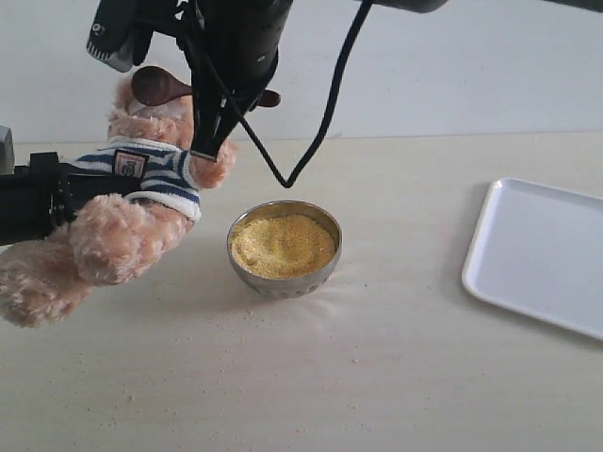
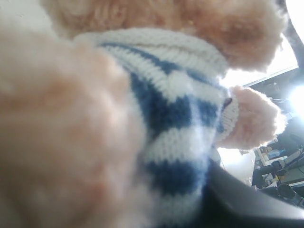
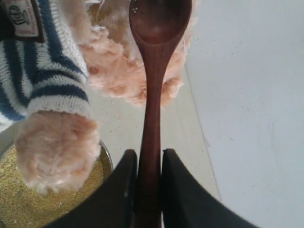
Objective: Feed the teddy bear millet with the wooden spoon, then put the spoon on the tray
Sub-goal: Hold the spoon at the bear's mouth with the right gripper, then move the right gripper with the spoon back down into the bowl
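Pale beige tabletop (image 1: 396, 377), white wall (image 1: 452, 66) behind.

Exterior view:
- The teddy bear (image 1: 141, 188) is at the left of the frame, off the table and tilted, legs trailing to the lower left.
- The black left gripper (image 1: 66, 191) enters from the left edge and meets the striped shirt (image 1: 165, 174) at the torso. Its tips are buried in plush. It is probably clamped on the body, though the contact itself is hidden.
- The right gripper (image 1: 212, 113) hangs from the top of the frame, just in front of the bear's head.
- The wooden spoon (image 1: 160, 87) runs roughly level through it. The oval end is at the bear's face and the handle end pokes out to the right.
- The metal bowl (image 1: 325, 268) sits at centre, filled with millet (image 1: 283, 247).
- The tray (image 1: 537, 254) is at the right edge, well apart from the bowl.

Left wrist view:
- Very close and blurred. Navy and white stripes fill the centre, with fur above and to the left.
- 1 paw (image 2: 256, 118) shows at the right.
- A dark finger (image 2: 251, 204) at the lower right lies against the shirt.

Right wrist view:
- 2 dark fingers (image 3: 118, 190) pinch the spoon handle at bottom centre. The jaws are narrow and touch the wood on both sides.
- The spoon's hollow faces the camera at the top of the frame, close against the fur, with 2 or 3 pale specks in it.
- A paw at the left hangs over the bowl's rim and the millet at the lower left.
- The badge (image 3: 21, 19) is at the upper left.
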`<control>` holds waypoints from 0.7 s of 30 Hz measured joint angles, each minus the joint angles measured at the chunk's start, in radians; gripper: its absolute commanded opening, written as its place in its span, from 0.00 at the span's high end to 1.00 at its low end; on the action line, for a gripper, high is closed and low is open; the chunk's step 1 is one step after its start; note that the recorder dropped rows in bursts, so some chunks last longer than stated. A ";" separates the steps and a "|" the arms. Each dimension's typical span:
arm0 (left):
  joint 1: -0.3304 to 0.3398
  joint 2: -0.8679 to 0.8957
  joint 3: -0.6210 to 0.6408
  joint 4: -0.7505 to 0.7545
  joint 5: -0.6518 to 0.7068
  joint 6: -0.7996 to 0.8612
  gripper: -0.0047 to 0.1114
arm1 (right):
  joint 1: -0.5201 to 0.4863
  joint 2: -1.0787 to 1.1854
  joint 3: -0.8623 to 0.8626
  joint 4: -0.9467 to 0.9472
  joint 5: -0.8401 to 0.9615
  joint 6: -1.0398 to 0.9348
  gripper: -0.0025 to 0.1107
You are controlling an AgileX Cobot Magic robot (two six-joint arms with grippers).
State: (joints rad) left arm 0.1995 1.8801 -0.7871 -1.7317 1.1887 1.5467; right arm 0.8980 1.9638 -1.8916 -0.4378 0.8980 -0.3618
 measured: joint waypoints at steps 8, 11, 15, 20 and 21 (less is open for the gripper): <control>0.000 0.000 0.000 0.000 0.000 0.000 0.92 | -0.002 -0.025 0.000 0.073 0.000 0.050 0.98; 0.000 0.000 0.000 0.000 0.000 0.000 0.92 | -0.002 -0.057 0.000 0.091 0.033 0.052 0.98; 0.000 0.000 0.000 0.000 0.000 0.000 0.92 | -0.019 -0.066 0.000 0.134 0.082 0.056 0.98; 0.000 0.000 0.000 0.000 0.000 0.000 0.92 | -0.078 -0.066 0.000 0.263 0.110 0.041 0.98; 0.000 0.000 0.000 0.000 0.000 0.000 0.92 | -0.091 -0.066 0.000 0.293 0.112 0.028 0.98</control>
State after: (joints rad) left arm 0.1995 1.8801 -0.7871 -1.7317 1.1887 1.5467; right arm 0.8074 1.8979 -1.8916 -0.1449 1.0101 -0.3335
